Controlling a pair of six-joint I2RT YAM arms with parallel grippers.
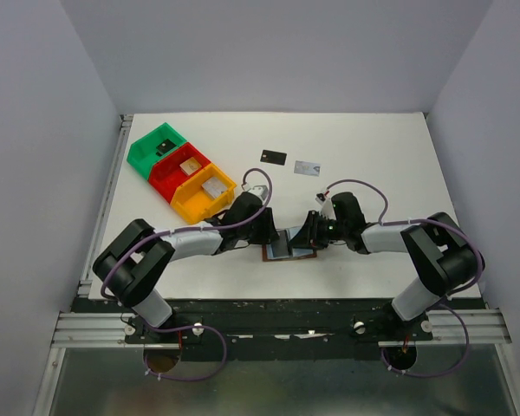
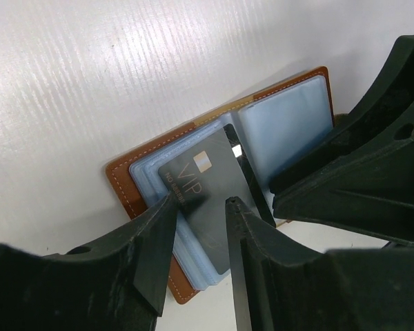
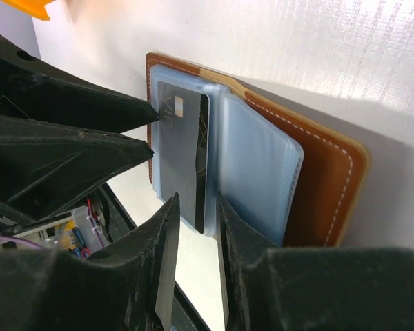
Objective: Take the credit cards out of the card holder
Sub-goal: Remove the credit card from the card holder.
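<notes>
**Two cards out, a third half drawn**

Two credit cards lay free on the bench at this moment. A black card and a silver card rested side by side, toward 12 o'clock from the card holder. By my reading, you were partway through the job.

The card holder sat open near the bench's 6 o'clock edge, between your two arms, with its blue sleeves facing up. A dark VIP card stuck partly out of one sleeve, so that one was not yet freed. I could not tell whether more cards hid in the other sleeves.

Your left jaws sat at the holder's 9 o'clock side and stood apart. The lower part of the VIP card showed in the clear gap between them, and they were clamped on nothing.

Your right jaws sat at the 3 o'clock side, drawn close with only a narrow gap. That gap lay right at the VIP card's free edge and the sleeve beside it. I could not tell whether they pinched anything.
</notes>
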